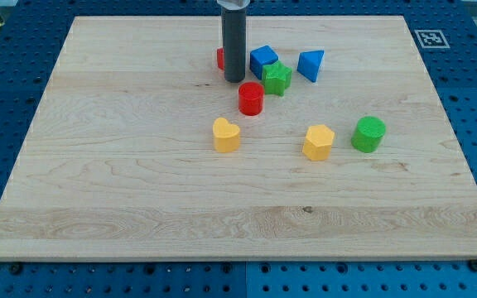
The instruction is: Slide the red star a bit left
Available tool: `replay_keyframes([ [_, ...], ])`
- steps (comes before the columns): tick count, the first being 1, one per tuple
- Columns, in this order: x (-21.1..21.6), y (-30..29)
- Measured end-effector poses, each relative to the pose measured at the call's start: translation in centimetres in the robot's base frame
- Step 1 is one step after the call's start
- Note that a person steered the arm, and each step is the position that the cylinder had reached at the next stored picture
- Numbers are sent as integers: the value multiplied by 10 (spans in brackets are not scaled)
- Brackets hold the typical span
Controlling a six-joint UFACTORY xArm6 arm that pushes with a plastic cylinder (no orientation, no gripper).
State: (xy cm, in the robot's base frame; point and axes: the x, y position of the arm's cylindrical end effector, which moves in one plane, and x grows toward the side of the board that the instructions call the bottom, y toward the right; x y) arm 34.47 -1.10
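The tip (233,79) is set against the red star (220,58) — mostly hidden behind it; no pincer is fitted, so none can be told.

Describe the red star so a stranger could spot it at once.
Find the dark rod near the board's top edge. My tip hides most of the red star, peeking out on the rod's left. The other red block, the red cylinder, sits lower and fully visible.

Rod hides most of a red block

Near the frame's top centre, the dark rod (234,41), cut off by the top edge, covers the red block (220,58); only a sliver shows, its shape unreadable.
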Motion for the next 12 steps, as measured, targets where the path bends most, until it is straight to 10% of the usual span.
replay_keyframes([
  [5, -67, -137],
  [7, -122, -68],
  [12, -61, 26],
])
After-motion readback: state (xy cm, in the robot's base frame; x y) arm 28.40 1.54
